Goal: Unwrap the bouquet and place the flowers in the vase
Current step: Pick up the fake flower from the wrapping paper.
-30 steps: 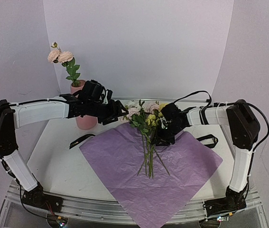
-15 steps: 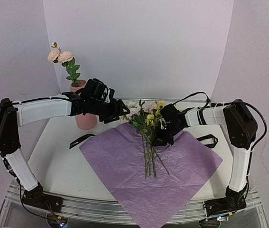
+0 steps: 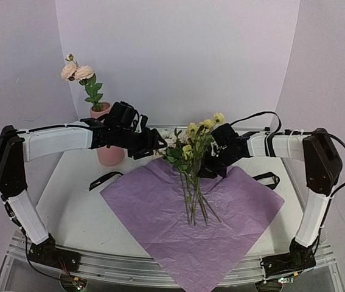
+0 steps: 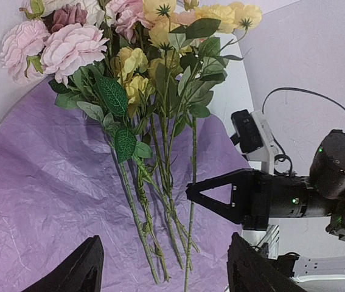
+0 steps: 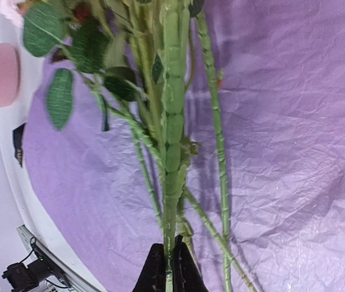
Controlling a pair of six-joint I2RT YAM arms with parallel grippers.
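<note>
Lilac crinkled paper sheet (image 3: 160, 213) lies spread flat on the white table (image 3: 69, 194).

Top view: the flowers (image 3: 191, 159) lie along the sheet's middle, some bloom ends raised, stem ends touching the paper, yellow blooms topmost. The right gripper (image 3: 207, 163) reaches in from the right at leaf height; foliage hides how its jaws stand. The left gripper (image 3: 155, 145) hangs just left of the blooms, apart from them. The pink vase (image 3: 108, 155) stands far left, partly behind the left arm, and holds one stem of pale pink blooms (image 3: 78, 72). A black ribbon (image 3: 104, 179) lies on the table left of the sheet.

Left wrist view: its own fingers (image 4: 75, 274) are spread wide with nothing between them. It shows what the top view hides: the right gripper's tips pinch one stem below the leaves.

Right wrist view: the jaws are pressed onto a single green stem; neighbouring stems run loose beside it over the paper. Blooms are mostly out of frame here.
</note>
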